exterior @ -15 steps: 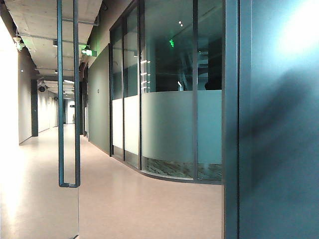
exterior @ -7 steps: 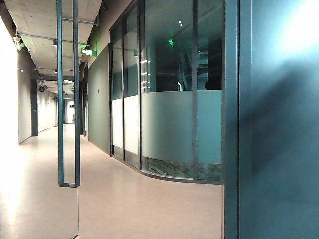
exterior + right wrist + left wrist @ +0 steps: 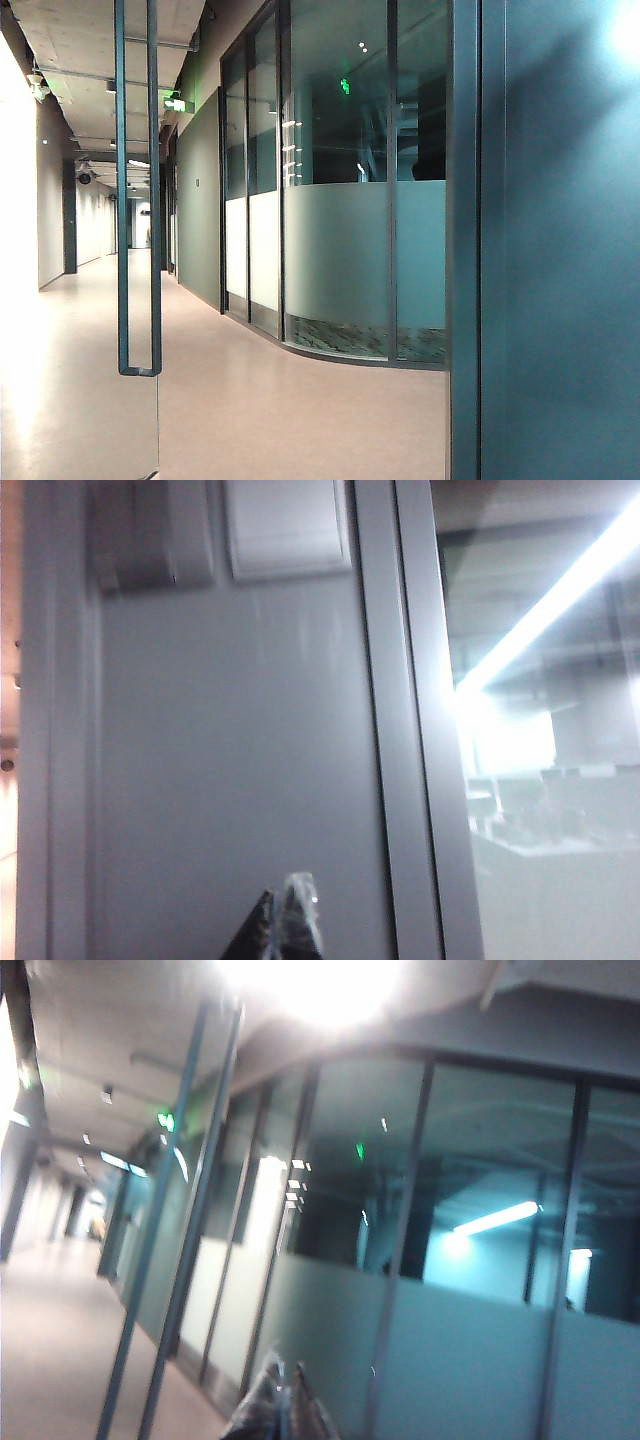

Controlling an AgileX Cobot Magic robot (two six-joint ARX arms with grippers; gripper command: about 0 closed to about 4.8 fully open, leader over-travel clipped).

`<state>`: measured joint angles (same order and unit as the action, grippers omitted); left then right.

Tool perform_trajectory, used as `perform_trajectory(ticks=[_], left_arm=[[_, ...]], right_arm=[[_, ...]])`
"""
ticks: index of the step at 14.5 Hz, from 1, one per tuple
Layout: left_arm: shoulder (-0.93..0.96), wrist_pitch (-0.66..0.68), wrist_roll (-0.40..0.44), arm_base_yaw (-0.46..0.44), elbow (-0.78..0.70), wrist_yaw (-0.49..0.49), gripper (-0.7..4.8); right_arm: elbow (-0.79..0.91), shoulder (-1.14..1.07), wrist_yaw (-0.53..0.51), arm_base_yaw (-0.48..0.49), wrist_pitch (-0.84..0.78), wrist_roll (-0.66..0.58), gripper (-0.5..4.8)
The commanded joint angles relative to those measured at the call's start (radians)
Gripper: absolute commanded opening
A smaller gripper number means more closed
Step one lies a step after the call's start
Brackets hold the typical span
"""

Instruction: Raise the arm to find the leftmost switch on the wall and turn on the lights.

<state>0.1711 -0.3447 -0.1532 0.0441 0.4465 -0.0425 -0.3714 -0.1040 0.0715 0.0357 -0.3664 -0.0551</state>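
In the right wrist view, two switch plates sit side by side high on a grey wall panel [image 3: 230, 740]. The leftmost switch [image 3: 150, 535] lies in shadow, and a lighter plate [image 3: 287, 525] is beside it. My right gripper [image 3: 285, 895] is shut and empty, its fingertips well below both plates and apart from the wall. My left gripper [image 3: 281, 1375] is also shut and empty, pointing into the corridor toward a glass partition [image 3: 470, 1260]. Neither gripper appears in the exterior view.
A vertical metal frame [image 3: 400, 720] borders the switch panel, with glass and a bright ceiling strip light [image 3: 560, 590] beyond it. The exterior view shows a long corridor, a glass door with a tall handle [image 3: 138, 200], a curved frosted glass wall [image 3: 350, 260] and a dark panel [image 3: 560, 300].
In the exterior view, the shadow on the right-hand dark panel has climbed, and the bright patch has shrunk into the top corner. The corridor is unchanged.
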Motion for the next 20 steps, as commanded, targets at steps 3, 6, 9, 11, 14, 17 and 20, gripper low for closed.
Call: perform_trajectory(ticks=[3,6,9,11,14,17,20], left_arm=[[0.345,-0.157,0.075,-0.003,0.332,0.027,-0.05],[0.552,-0.243,0.079,-0.003,0.536,0.047,-0.05],[0.714,-0.241,0.077,-0.003,0.696,0.051,-0.05],[0.781,-0.238,0.019,-0.002,0.74,0.364,-0.05],[0.794,-0.233,-0.266,0.034,0.742,0.814,-0.05],[0.797,-0.233,-0.415,0.08,0.748,1.012,-0.05],[0.797,-0.233,-0.48,0.099,0.751,0.988,-0.05]], right_arm=[[-0.396,-0.358,-0.004,0.0,-0.005,0.003,-0.01],[-0.67,-0.597,-0.035,0.0,-0.005,0.003,-0.01],[-0.908,-0.785,-0.056,-0.002,-0.005,0.003,-0.01],[-0.987,-0.845,-0.163,-0.002,-0.006,0.003,-0.01],[-0.987,-0.846,-0.19,-0.003,0.003,0.002,-0.01],[-0.987,-0.845,-0.236,-0.003,0.002,0.003,-0.01],[-0.986,-0.851,-0.257,-0.006,0.0,0.003,-0.01]])
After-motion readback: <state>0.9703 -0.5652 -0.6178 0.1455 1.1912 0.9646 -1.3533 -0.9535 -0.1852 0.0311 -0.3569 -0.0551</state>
